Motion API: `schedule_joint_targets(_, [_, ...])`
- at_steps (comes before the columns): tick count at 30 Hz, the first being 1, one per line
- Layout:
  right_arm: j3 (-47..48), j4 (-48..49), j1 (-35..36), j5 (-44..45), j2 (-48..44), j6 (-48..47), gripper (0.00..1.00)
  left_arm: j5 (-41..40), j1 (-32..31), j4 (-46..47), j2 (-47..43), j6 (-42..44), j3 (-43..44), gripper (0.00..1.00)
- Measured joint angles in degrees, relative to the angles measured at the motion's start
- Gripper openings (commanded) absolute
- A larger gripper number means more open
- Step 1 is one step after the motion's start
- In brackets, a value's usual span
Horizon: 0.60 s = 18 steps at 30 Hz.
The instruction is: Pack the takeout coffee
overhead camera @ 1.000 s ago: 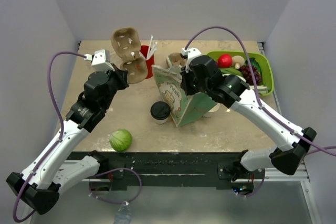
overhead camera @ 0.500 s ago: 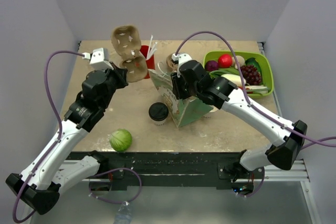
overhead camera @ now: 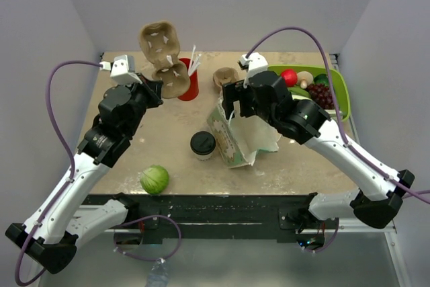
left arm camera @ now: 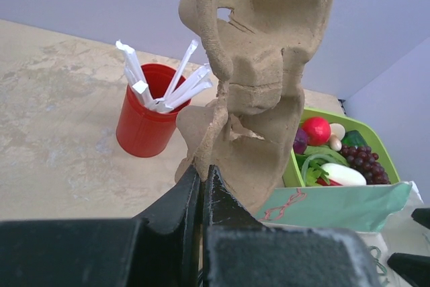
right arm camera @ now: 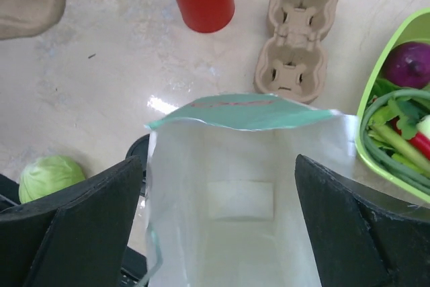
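The takeout coffee (overhead camera: 203, 144), a white cup with a black lid, stands on the table just left of the green paper bag (overhead camera: 240, 137). In the right wrist view only an edge of its lid (right arm camera: 138, 150) shows beside the bag (right arm camera: 242, 117). My right gripper (overhead camera: 236, 107) hangs open over the bag's mouth, its fingers (right arm camera: 80, 226) to either side and nothing between them. My left gripper (overhead camera: 152, 89) is shut on a brown cardboard cup carrier (overhead camera: 162, 57), held up in the air above the table's back left. The left wrist view shows the jaws (left arm camera: 203, 170) pinching the carrier's (left arm camera: 262, 65) lower edge.
A red cup with white straws (overhead camera: 189, 80) stands at the back. A second cardboard carrier (overhead camera: 226, 76) lies flat beside it. A green tray of vegetables and fruit (overhead camera: 339, 95) sits back right. A green cabbage (overhead camera: 154, 179) rests near the front edge.
My right gripper has opened, let go of the bag and lifted back above it. The bag has sagged toward the front. The left arm has raised the carrier slightly.
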Motion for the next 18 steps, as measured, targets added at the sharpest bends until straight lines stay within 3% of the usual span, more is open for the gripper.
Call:
schedule_joint_targets(10, [2.4, -2.6, -0.2, -2.8, 0.1, -3.6, 0.96, 0.5, 0.0, 0.2, 0.0, 0.0, 0.0, 0.00])
schedule_joint_targets(13, [2.7, -2.6, -0.2, -4.3, -1.0, -4.7, 0.80, 0.7, 0.0, 1.2, 0.5, 0.0, 0.0, 0.00])
schedule_joint_targets(14, [3.0, -2.6, -0.2, -4.3, -1.5, -4.8, 0.69, 0.8, 0.0, 1.3, 0.8, 0.0, 0.1, 0.00])
schedule_joint_targets(18, [4.9, -3.1, -0.2, -3.3, -2.4, -3.9, 0.68, 1.4, 0.0, 2.0, 2.5, 0.4, 0.1, 0.00])
